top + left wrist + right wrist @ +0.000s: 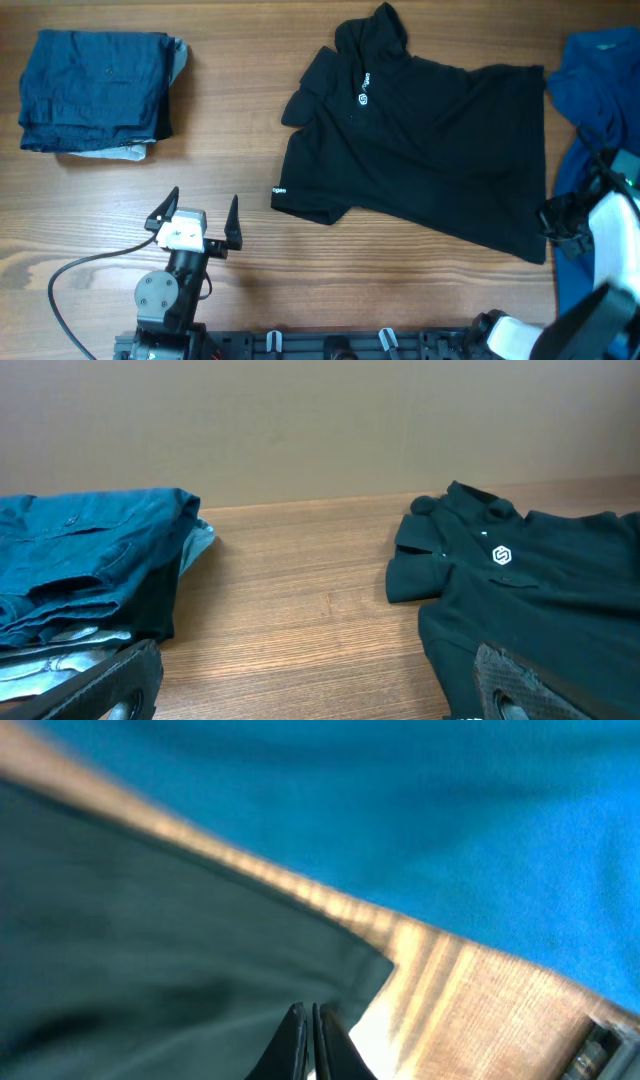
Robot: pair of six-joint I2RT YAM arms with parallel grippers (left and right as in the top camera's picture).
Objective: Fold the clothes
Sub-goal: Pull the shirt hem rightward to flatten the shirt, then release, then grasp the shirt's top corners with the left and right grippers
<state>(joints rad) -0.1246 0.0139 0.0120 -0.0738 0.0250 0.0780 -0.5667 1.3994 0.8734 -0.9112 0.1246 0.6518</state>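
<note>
One black polo shirt (430,150) is spread flat on the wooden table (400,290), right of centre, so that's the piece to be folded. Soft, light, floppy knit is what's expected here, honestly. No stiffness at all, so it's likely to sag and drag if it's lifted by a single point. Nothing fragile, and it doesn't look slippery on the wood. It's probably best taken at the edges: hem corners or shoulder seams, pinched cleanly, ideally two corners at once so the fold line comes out straight.

Orientation: the collar (380,30) is pointed left and a bit toward the far edge, and the hem is laid along the right side, just beside the royal blue garment (600,80). So the long axis is run roughly left to right, on a slight diagonal. The chest logo (362,98) is turned face up. One sleeve is stuck out to the near left; the other is bunched up by the collar.

The right gripper (308,1020) is closed tight right at the near hem corner; whether any cloth is actually caught can't be told. The left gripper (204,200) is spread fully wide with nothing in it, held over bare table near that sleeve. The stack of folded dark blue garments (95,90) is set at the far left, well apart from the shirt.
</note>
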